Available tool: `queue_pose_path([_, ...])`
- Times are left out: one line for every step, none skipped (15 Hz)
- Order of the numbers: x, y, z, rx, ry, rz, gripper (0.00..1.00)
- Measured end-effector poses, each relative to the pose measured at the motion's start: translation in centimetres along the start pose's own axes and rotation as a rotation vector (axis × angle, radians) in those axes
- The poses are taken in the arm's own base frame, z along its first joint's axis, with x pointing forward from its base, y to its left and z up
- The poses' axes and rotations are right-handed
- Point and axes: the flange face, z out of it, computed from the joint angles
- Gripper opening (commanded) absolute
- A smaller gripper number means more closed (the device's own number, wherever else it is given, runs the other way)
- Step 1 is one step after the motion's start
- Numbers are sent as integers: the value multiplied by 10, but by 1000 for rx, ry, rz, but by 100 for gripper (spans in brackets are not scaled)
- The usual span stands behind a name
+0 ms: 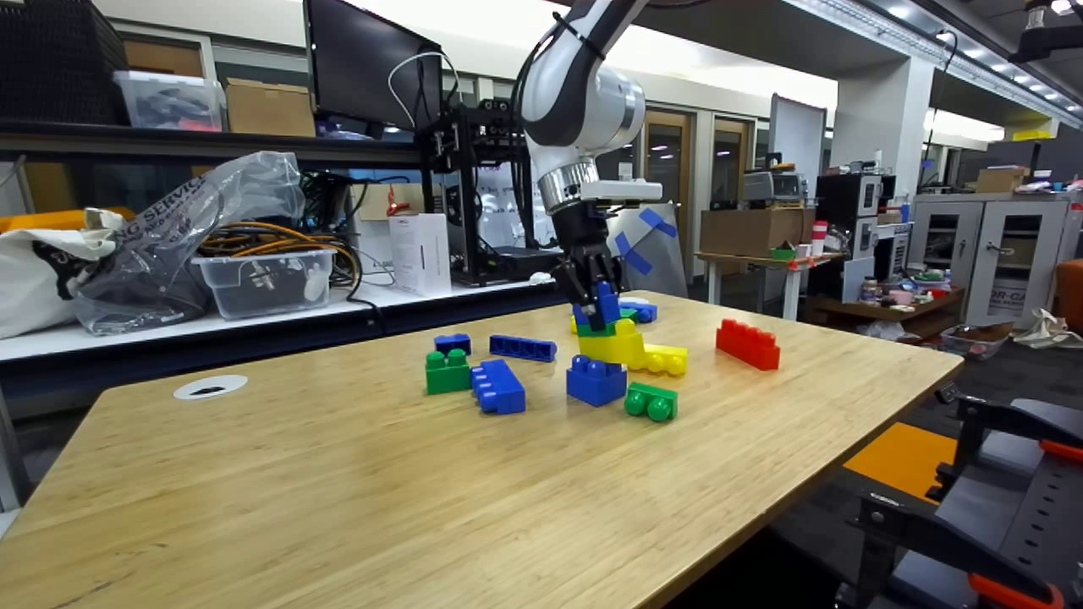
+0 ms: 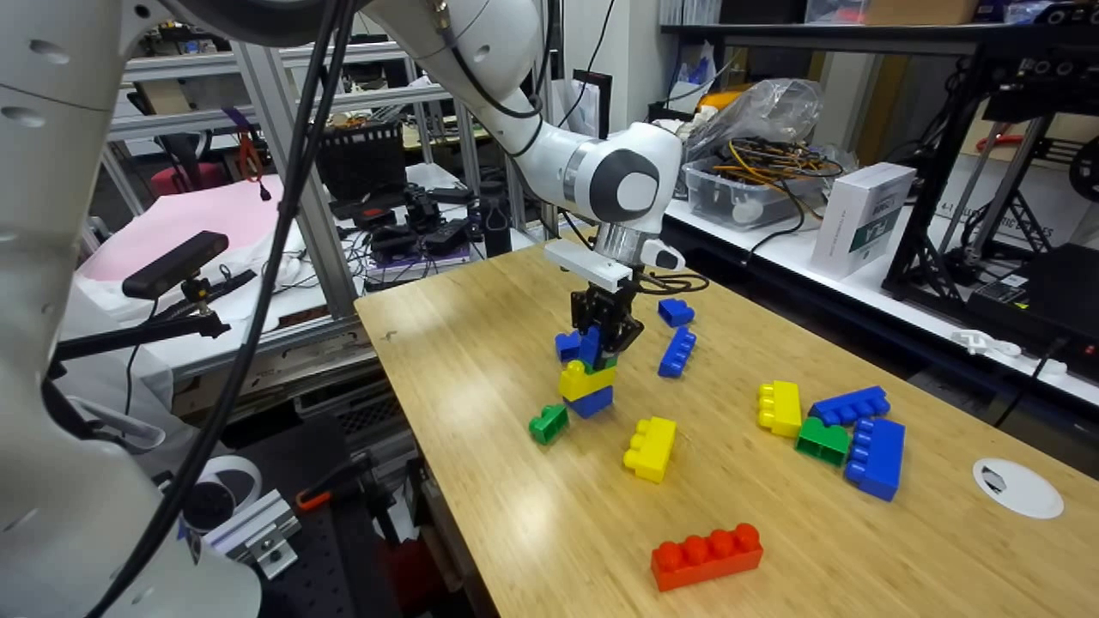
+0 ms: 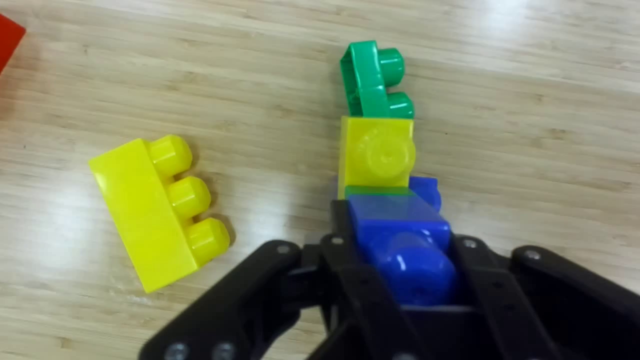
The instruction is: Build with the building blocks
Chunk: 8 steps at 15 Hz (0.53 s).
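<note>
My gripper (image 3: 400, 225) is shut on a blue block (image 3: 415, 272), whose rounded stud shows between the black fingers in the wrist view. This block stands atop a short stack: a green block (image 2: 604, 364) under it, then a yellow block (image 2: 588, 384), then a blue block (image 2: 592, 403) at the bottom. Held block and green block appear to touch; how firmly they are joined I cannot tell. A loose green block (image 3: 372, 80) lies beside the stack, a loose yellow block (image 3: 142, 215) to its left in the wrist view. A red block (image 2: 708, 558) lies further off.
More blue (image 1: 499, 387) and green blocks (image 1: 447, 374) lie near the stack, partly behind my gripper in an exterior view. Another cluster holds blue (image 2: 876, 459), green (image 2: 822, 440) and yellow blocks (image 2: 780, 408). A shelf with a plastic bin (image 1: 271, 283) flanks the wooden table (image 1: 338, 507).
</note>
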Motion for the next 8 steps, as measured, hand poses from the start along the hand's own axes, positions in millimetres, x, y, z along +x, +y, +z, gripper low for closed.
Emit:
queue_pose_path([2,1,-1,13,26,16,11])
queue_pose_path([5,2,-2,21,63,26,11])
queue_pose_path([9,5,-3,24,113,35,11])
queue_pose_path([12,9,-2,24,170,44,11])
queue_pose_path([15,14,-2,22,223,51,11])
queue_pose_path([17,19,-4,18,264,59,11])
queue_pose_path([18,23,-5,15,294,66,11])
queue_pose_path([19,27,-6,13,316,71,11])
